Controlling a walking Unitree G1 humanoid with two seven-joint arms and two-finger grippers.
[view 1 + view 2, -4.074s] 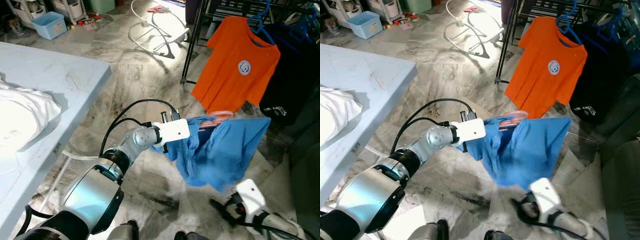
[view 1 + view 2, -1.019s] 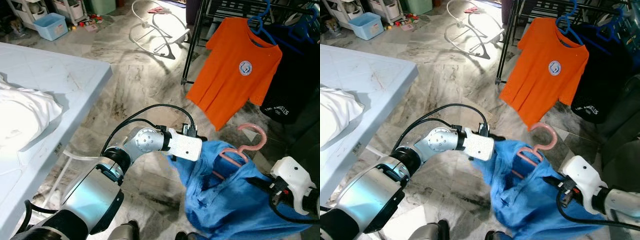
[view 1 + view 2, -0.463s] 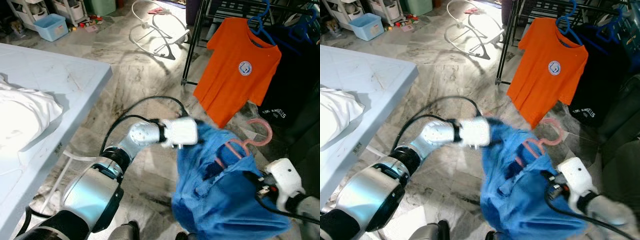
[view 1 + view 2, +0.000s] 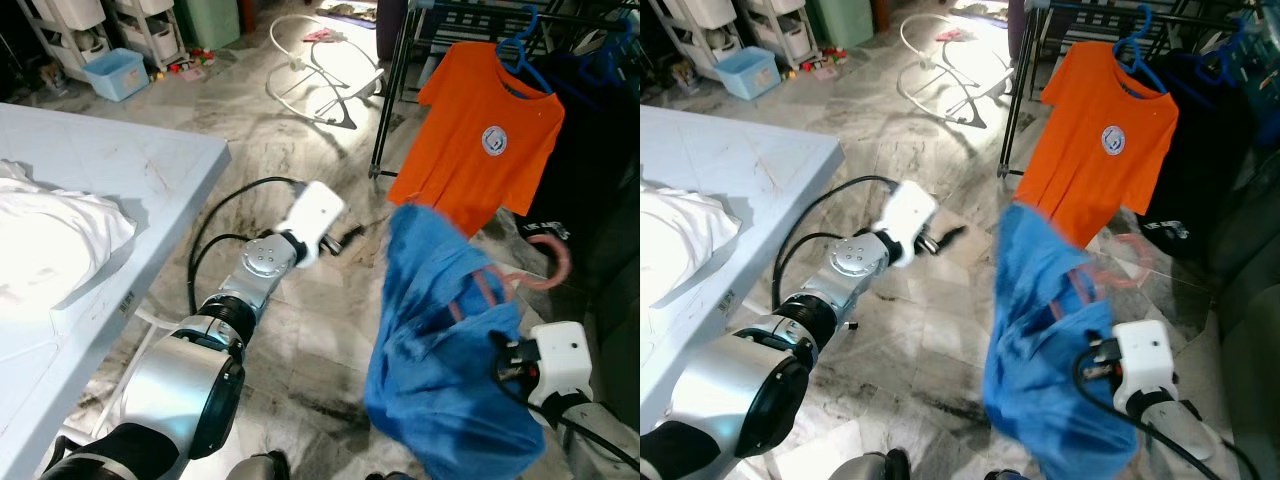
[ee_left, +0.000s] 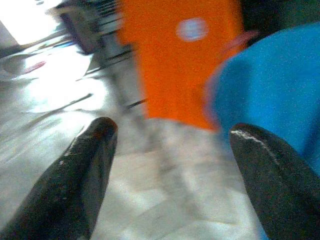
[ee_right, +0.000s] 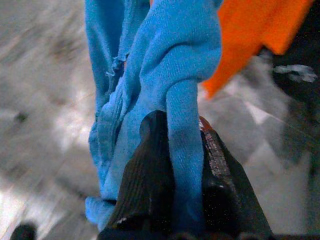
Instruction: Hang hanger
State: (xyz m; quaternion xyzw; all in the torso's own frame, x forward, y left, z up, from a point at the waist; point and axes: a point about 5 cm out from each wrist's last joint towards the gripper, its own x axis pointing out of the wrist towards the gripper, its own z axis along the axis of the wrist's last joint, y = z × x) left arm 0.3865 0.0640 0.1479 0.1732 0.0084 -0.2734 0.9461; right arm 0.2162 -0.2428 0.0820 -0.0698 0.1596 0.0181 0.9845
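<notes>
Left eye view: the left claw (image 4: 345,238) has let go of the blue shirt (image 4: 440,350) and now stretches forward with nothing in it, away from the cloth. Half a second ago it was pressed against the shirt's upper edge. The shirt, on its pink hanger (image 4: 545,262), now hangs from the right claw (image 4: 503,368) alone, low and to the robot's right. The hanger's hook sticks out toward the dark clothes, short of the rack (image 4: 400,70). An orange shirt (image 4: 480,140) already hangs there on a blue hanger. The handover looks complete, so lifting the hook to the rail likely falls to the right arm. A pale counter (image 4: 90,200) with a white cloth lies to the left.

Right eye view: same scene. The view is nearly the same as a second ago, and the orange shirt sits in about the same place. The blue shirt has risen and now drapes in a long fold before the orange one.

Left wrist view: two black fingers (image 5: 85,170) stand wide apart with nothing between them. Orange cloth and blue cloth lie blurred beyond.

Right wrist view: the fingers (image 6: 150,175) are clenched on a thick fold of blue shirt.
</notes>
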